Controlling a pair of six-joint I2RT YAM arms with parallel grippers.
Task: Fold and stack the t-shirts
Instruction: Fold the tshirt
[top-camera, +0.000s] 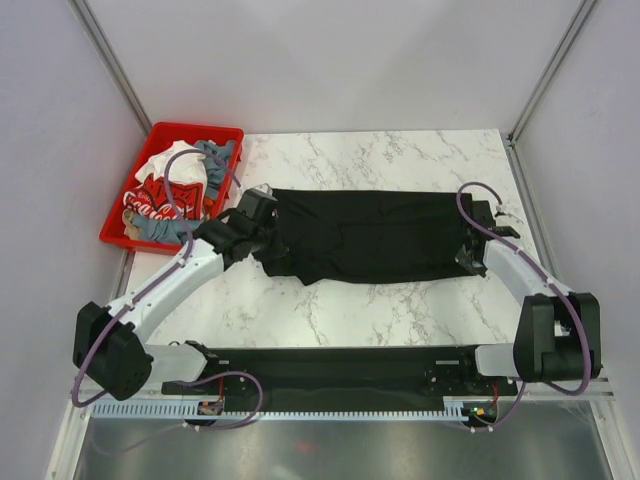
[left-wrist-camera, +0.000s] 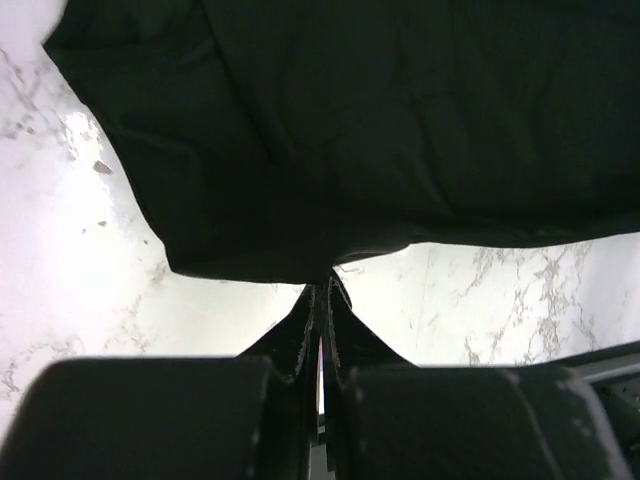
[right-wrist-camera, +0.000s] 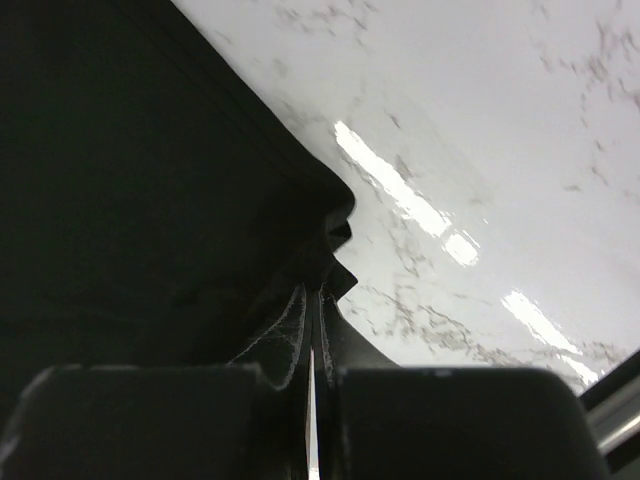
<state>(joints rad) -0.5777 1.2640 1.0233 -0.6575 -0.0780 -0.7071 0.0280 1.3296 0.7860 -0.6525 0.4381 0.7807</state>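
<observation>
A plain black t-shirt (top-camera: 370, 235) lies stretched out across the middle of the marble table (top-camera: 400, 160). My left gripper (top-camera: 265, 233) is at its left end, shut on a pinch of the black cloth (left-wrist-camera: 380, 130), which meets the fingertips (left-wrist-camera: 325, 287) at the hem. My right gripper (top-camera: 470, 254) is at the shirt's right end, also shut, with a bunched edge of the black t-shirt (right-wrist-camera: 130, 190) caught between its tips (right-wrist-camera: 320, 292). More t-shirts sit heaped in a bin: a white one (top-camera: 178, 165), a red Coca-Cola one (top-camera: 160, 197) and a grey-blue one (top-camera: 216, 155).
The red plastic bin (top-camera: 190, 131) stands at the table's back left corner, close to my left arm. Grey walls enclose the table on the left, right and back. Bare marble (top-camera: 360, 305) shows in front of the shirt.
</observation>
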